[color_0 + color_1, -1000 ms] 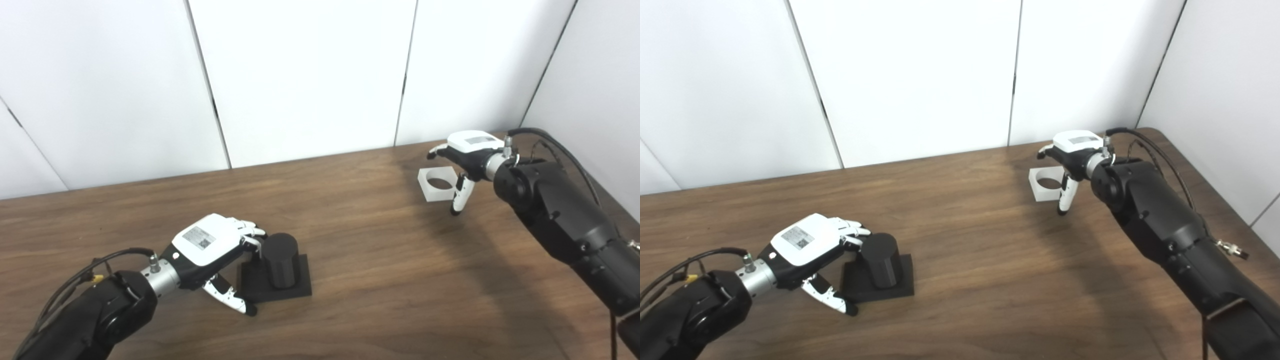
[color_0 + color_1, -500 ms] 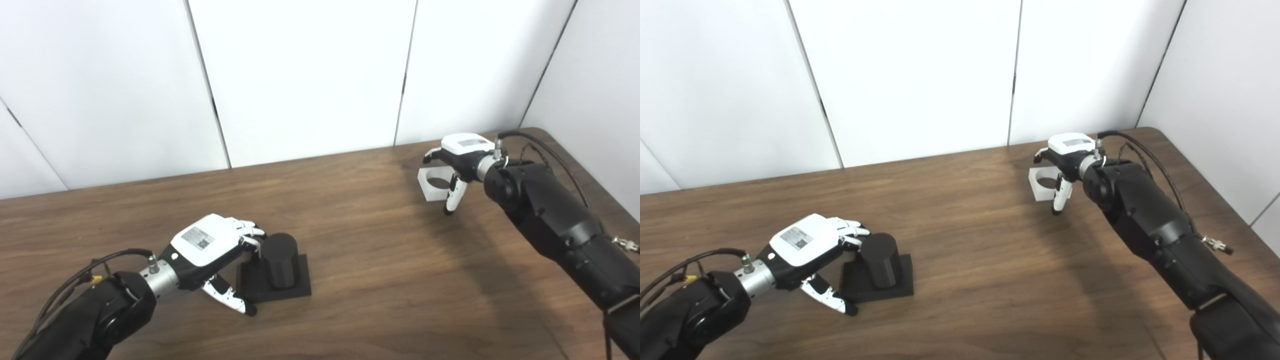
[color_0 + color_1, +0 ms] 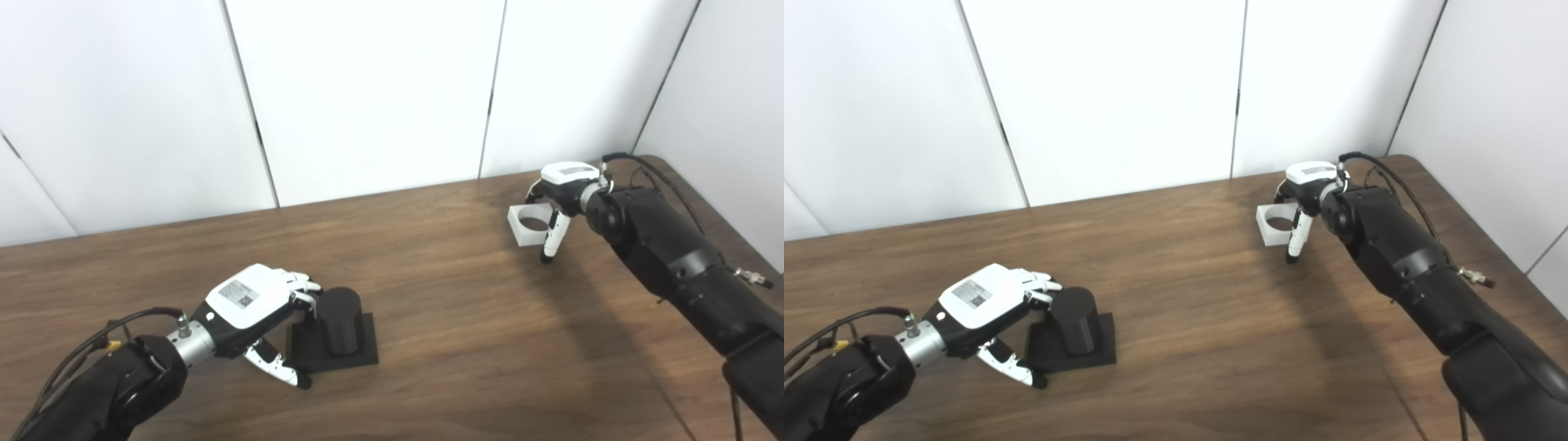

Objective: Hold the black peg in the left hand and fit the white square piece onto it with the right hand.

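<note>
Though your right hand (image 3: 558, 195) has its fingers at the white square piece (image 3: 527, 225), its grip is unclear; your left hand (image 3: 260, 312) stays spread beside the black peg (image 3: 339, 320).

Brown wood table (image 3: 465, 343) w/ white wall panels (image 3: 367, 92) behind.

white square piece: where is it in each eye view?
Left eye view: white piece right of centre, upper half, at the right hand, near the table's far edge.
Right eye view: white piece, same spot, further left in the picture.
Shared landmark: the wall seam above it.
</note>
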Available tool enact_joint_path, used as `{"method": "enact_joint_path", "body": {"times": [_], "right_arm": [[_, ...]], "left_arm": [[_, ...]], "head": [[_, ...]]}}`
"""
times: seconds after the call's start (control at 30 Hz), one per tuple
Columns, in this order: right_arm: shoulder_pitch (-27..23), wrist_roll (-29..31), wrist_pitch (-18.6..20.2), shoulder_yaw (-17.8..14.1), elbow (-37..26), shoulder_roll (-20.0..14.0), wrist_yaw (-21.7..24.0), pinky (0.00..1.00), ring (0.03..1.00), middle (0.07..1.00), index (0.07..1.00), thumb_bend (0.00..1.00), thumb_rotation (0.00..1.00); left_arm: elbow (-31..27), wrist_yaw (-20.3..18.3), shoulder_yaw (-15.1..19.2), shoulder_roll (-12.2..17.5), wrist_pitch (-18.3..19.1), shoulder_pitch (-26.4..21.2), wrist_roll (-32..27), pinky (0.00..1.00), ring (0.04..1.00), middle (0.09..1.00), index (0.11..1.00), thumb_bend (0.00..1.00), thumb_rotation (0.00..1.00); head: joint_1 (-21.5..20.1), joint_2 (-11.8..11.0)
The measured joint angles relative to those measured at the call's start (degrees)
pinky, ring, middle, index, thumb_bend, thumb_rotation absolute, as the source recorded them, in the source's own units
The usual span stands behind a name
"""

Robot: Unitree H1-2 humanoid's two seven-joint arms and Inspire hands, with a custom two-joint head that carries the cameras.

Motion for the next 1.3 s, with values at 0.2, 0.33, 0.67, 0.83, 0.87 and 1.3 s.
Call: {"method": "enact_joint_path", "body": {"times": [0.2,0.33,0.67,0.83,0.87,1.3], "right_arm": [[-1.3,-1.4,2.0,1.4,0.5,0.3,1.0,0.80,0.873,0.833,0.651,0.72,0.30],[-1.6,-1.6,3.3,1.7,0.6,0.6,1.5,0.67,0.759,0.738,0.557,0.61,0.19],[-1.8,-0.3,3.5,1.5,1.5,0.8,0.3,0.73,0.754,0.736,0.493,0.52,0.14],[-0.7,2.2,1.3,0.2,0.5,0.2,-0.7,0.85,0.830,0.747,0.483,0.52,0.14],[-0.1,2.5,0.5,0.1,-0.3,-0.2,-0.9,0.80,0.805,0.728,0.481,0.51,0.13],[4.3,6.9,-4.9,-3.1,-14.0,-1.5,-2.4,0.71,0.808,0.745,0.481,0.52,0.13]], "left_arm": [[-0.4,-0.1,0.2,0.0,0.0,0.3,-0.1,0.78,0.846,0.819,0.491,0.52,0.07],[-0.5,-0.1,0.4,0.0,0.0,0.5,-0.2,0.79,0.851,0.820,0.491,0.52,0.07],[-0.5,-0.1,0.5,0.1,0.0,0.6,-0.2,0.79,0.858,0.826,0.491,0.52,0.07],[-0.5,-0.1,0.5,0.1,0.0,0.6,-0.2,0.79,0.854,0.824,0.491,0.52,0.07],[-0.6,-0.1,0.5,0.1,0.0,0.6,-0.2,0.79,0.854,0.825,0.491,0.52,0.07],[-1.4,-1.2,0.5,0.1,0.8,0.7,-0.1,0.80,0.862,0.842,0.493,0.52,0.08]], "head": [[0.2,0.4],[0.3,0.6],[0.2,0.7],[1.1,1.1],[1.1,1.1],[3.2,1.4]]}}
